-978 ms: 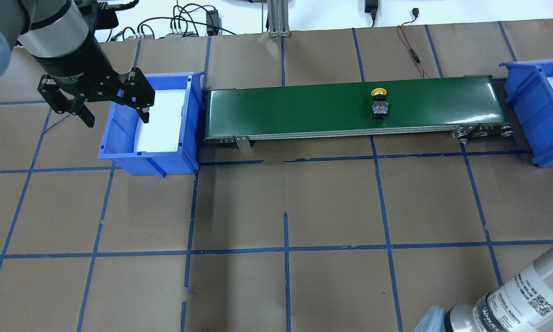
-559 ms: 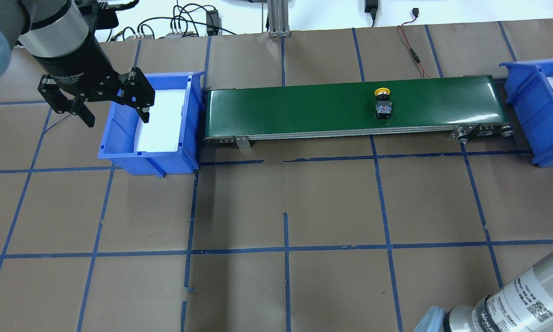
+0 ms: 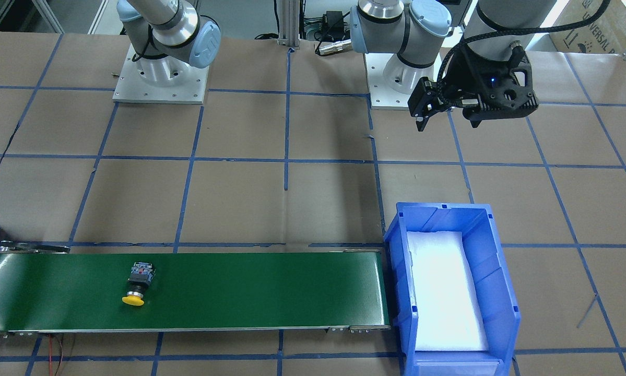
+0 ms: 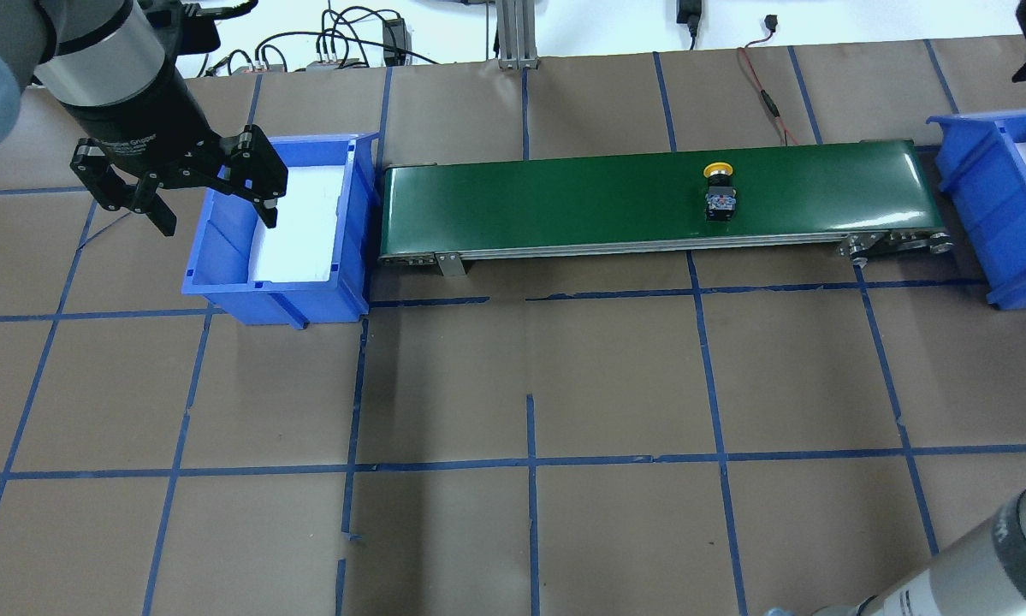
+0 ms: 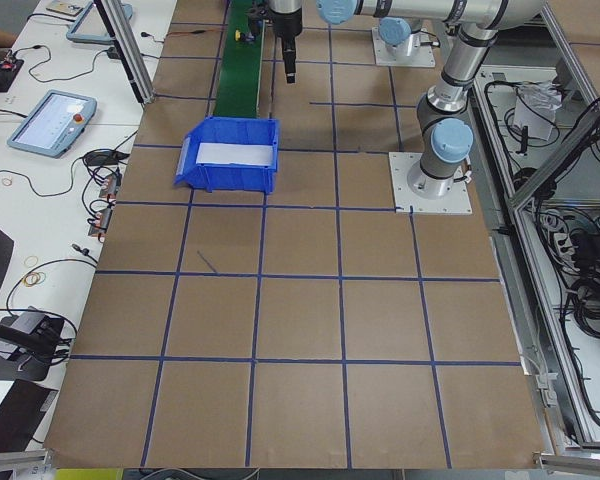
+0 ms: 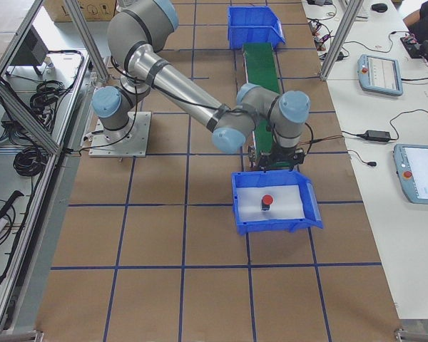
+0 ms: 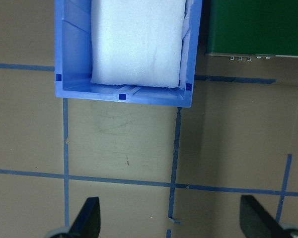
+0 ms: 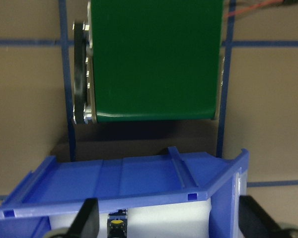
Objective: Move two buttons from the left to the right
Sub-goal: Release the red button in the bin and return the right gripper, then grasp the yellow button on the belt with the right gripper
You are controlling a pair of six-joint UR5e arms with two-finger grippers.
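The yellow-capped button (image 4: pixel 720 190) lies on its side on the green conveyor belt (image 4: pixel 564 201), right of the middle; it also shows in the front-facing view (image 3: pixel 137 284). The red-capped button (image 6: pixel 267 201) stands in the right blue bin (image 6: pixel 271 224). My left gripper (image 4: pixel 217 221) is open and empty, raised above the table on the robot's side of the left blue bin (image 4: pixel 222 257); the left wrist view (image 7: pixel 171 223) shows its fingers wide apart. My right gripper (image 8: pixel 169 223) is open and empty above the right bin's wall (image 8: pixel 124 178), facing the belt's end (image 8: pixel 154 59).
The left bin (image 3: pixel 396 235) holds only a white foam pad (image 3: pixel 443 292). Cables (image 4: pixel 761 85) lie on the table behind the belt. Brown paper with blue tape lines covers the table. Both bins stand against the belt's ends.
The yellow button has travelled a little to the right along the belt. The right arm has shifted and its gripper now shows at the overhead view's top right. The left arm has not moved.
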